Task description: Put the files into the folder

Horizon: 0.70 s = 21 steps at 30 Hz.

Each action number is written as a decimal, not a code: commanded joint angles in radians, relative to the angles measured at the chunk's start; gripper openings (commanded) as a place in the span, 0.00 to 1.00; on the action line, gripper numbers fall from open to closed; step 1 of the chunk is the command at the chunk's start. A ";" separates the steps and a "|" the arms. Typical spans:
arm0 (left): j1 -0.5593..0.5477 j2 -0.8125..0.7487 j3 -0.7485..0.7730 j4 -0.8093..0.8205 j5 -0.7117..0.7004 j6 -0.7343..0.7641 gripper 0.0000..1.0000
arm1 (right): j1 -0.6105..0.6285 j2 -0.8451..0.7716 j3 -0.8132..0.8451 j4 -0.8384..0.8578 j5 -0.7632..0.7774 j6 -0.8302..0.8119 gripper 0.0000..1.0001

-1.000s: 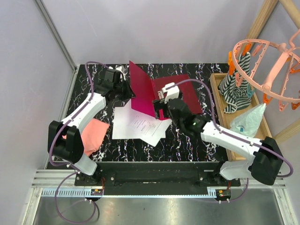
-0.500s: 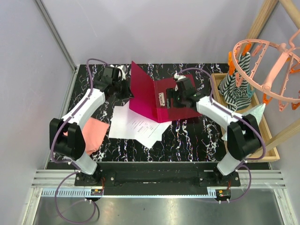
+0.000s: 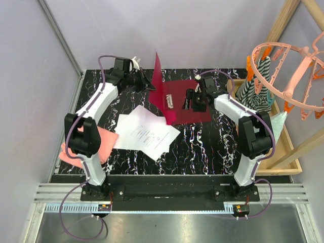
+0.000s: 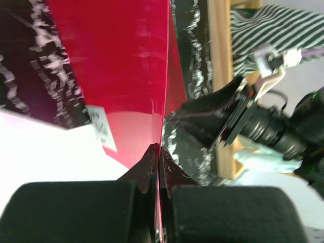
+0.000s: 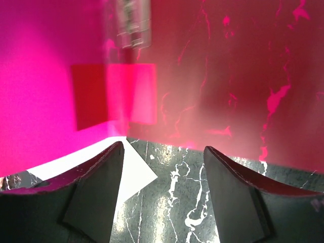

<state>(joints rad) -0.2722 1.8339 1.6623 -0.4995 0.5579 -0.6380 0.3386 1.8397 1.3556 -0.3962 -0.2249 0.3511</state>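
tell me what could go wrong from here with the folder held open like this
1. The left hand pinches only a thin edge of the folder, whose cover stands nearly upright; it might slip free and fall shut.
2. The files lie loosely fanned on the table outside the folder; the open right hand could crease them or snag them on the folder's edge while sliding them in.
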 commanded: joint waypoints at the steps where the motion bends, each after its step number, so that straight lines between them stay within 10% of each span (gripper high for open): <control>1: -0.015 0.053 0.050 0.284 0.190 -0.219 0.00 | 0.004 -0.013 0.024 0.002 -0.004 0.006 0.73; 21: 0.014 0.396 0.384 -0.154 -0.007 0.115 0.04 | -0.029 0.141 0.165 0.019 -0.013 0.054 0.73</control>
<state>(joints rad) -0.2661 2.1471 1.9408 -0.5575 0.6636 -0.6353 0.3111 1.9476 1.4616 -0.3985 -0.2226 0.3756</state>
